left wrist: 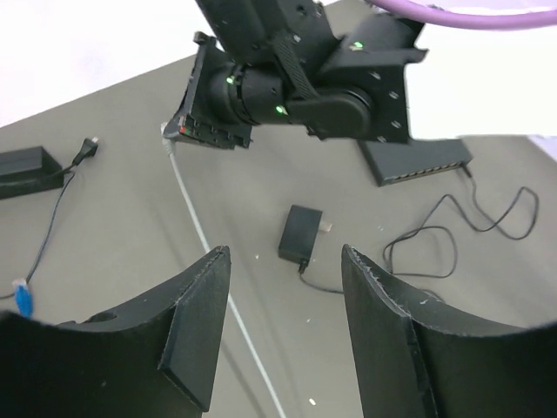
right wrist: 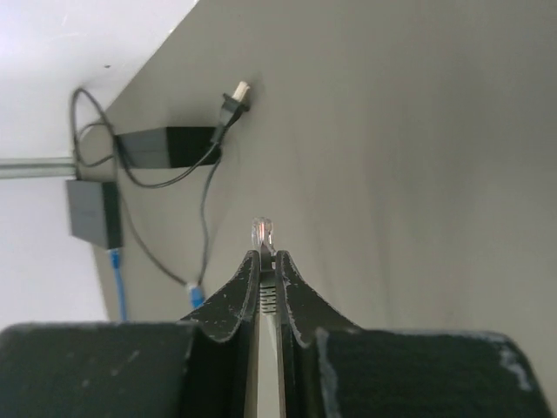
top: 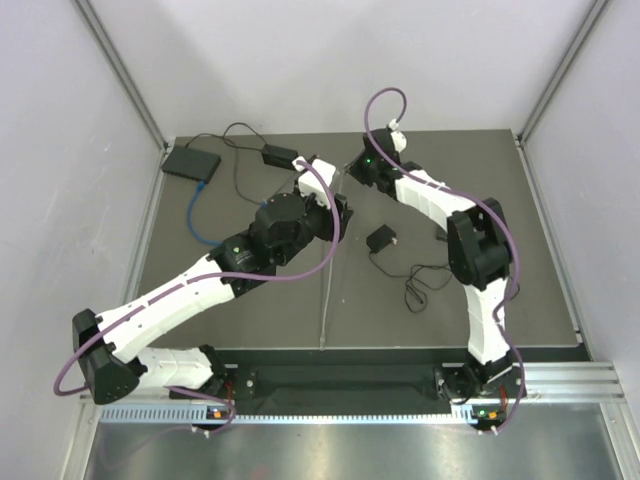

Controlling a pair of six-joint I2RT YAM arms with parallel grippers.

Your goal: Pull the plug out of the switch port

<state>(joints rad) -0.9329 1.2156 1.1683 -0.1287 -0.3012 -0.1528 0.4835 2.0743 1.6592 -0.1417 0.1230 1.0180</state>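
Observation:
My right gripper (right wrist: 268, 254) is shut on the clear plug (right wrist: 264, 232) of a flat white cable (top: 327, 290), holding it in the air at the back middle of the mat (top: 352, 166). The plug is in no port. The black switch (left wrist: 418, 161), with a row of ports, lies on the mat behind the right arm in the left wrist view. The top view mostly hides it under that arm. My left gripper (left wrist: 283, 257) is open and empty above the mat centre (top: 335, 215), next to the white cable (left wrist: 196, 222).
A black power adapter (top: 380, 238) with a coiled black lead (top: 420, 285) lies right of centre. A flat black box (top: 192, 162) with a blue cable (top: 196, 215) sits at the back left. Another black adapter (top: 279, 155) is beside it. Grey walls close in three sides.

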